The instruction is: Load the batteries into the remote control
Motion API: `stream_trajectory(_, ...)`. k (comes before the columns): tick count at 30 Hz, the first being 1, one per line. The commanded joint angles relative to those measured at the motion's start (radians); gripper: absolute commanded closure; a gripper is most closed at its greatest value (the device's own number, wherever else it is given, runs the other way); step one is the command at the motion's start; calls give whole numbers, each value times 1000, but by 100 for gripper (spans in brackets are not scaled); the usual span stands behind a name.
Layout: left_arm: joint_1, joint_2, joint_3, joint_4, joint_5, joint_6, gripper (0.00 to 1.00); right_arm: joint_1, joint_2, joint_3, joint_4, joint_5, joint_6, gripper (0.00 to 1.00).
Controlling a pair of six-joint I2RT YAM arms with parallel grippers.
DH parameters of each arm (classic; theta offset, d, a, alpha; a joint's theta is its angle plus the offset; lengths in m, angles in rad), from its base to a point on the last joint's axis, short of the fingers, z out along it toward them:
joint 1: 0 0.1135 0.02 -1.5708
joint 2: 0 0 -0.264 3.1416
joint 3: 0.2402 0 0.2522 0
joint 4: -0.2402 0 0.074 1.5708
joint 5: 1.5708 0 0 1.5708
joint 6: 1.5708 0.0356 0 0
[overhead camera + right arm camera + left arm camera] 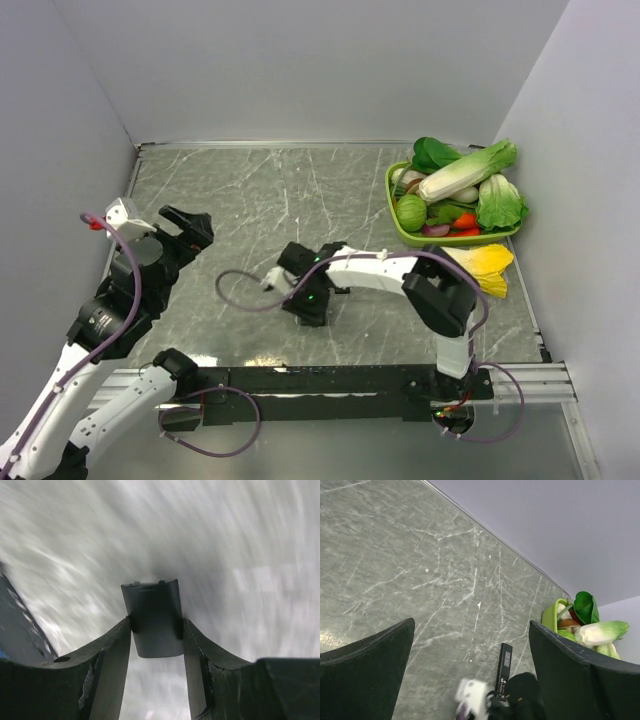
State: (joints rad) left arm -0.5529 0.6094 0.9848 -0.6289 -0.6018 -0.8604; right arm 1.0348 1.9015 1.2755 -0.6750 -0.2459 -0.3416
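1. R wrist view: the table behind the fingers is all blurry, so nothing on it can be made out.
2. R gripper (156, 625): jaws clamped on a flat black cover (152, 605), one finger on each long side. The cover's top end sticks out, w/ two tiny tabs.
3. Top view: the R gripper is just a dark lump near mid table (250, 190). The cover is too small to pick out there.
4. Remote (505, 666) lies flat near mid table, just beside the R gripper. Its near end hides behind that gripper's dark body.
5. Remote's buttons are too small to read.
6. L gripper (472, 624): jaws wide apart, bare table btw them, well apart from the remote.
7. Green basket (391, 205) w/ veg sits in the far right corner. It is partly cut off by an L finger in the L wrist view.
8. Yellow thing (490, 268) by the basket is partly behind the R arm. Can't tell what it is.
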Motion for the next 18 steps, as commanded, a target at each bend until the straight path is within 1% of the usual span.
stream_trajectory(1,2,19,-15,75,-3,-19,1,-77,-70,-57,-141,108,254,68)
stream_trajectory(3,2,33,-26,87,-1,-22,1,-88,-79,-77,-159,111,318,68)
stream_trajectory(5,2,47,-34,104,-1,-19,1,-104,-87,-105,-166,103,340,68)
stream_trajectory(6,2,50,-35,112,-1,-12,1,-108,-94,-116,-164,105,399,68)
stream_trajectory(7,2,55,-37,116,-1,-9,1,-114,-101,-125,-163,111,415,67)
stream_trajectory(9,2,65,-46,132,0,-3,1,-114,-116,-148,-159,120,453,63)
stream_trajectory(10,4,70,-52,135,2,-2,1,-117,-122,-153,-158,123,460,55)
stream_trajectory(12,2,75,-63,146,5,-6,1,-116,-145,-159,-150,125,472,45)
stream_trajectory(13,2,78,-67,149,10,-5,1,-116,-153,-157,-149,128,475,35)
stream_trajectory(14,2,79,-75,152,10,-5,1,-122,-160,-148,-149,140,484,31)
stream_trajectory(15,2,79,-80,155,11,-2,1,-125,-179,-142,-146,148,492,24)
stream_trajectory(18,2,81,-101,159,17,8,1,-151,-219,-114,-129,175,523,16)
